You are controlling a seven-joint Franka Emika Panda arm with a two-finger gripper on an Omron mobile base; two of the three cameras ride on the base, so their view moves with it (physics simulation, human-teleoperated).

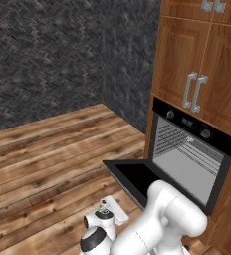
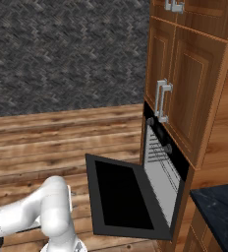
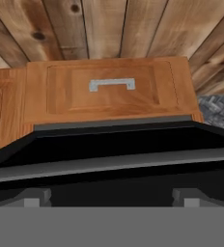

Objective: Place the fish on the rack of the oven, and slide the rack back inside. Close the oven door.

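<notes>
The black oven (image 1: 193, 152) sits in brown cabinetry, and its door (image 1: 131, 178) hangs open, lying flat out over the floor. Thin silver rack wires (image 1: 201, 151) show inside the cavity, pushed in. From the right side the open oven door (image 2: 120, 196) and the rack (image 2: 160, 158) appear again. In the hand view my gripper (image 3: 111, 198) is open, its fingertips (image 3: 36, 197) wide apart with nothing between them, low at the outer edge of the black door (image 3: 109, 144). The fish is out of view.
A wooden drawer front with a small silver handle (image 3: 111, 85) lies beyond the door in the hand view. Tall wooden cabinet doors with silver handles (image 1: 194, 92) stand above the oven. A dark counter corner (image 2: 221, 206) lies at the right. Plank floor (image 1: 48, 159) stretches to the left.
</notes>
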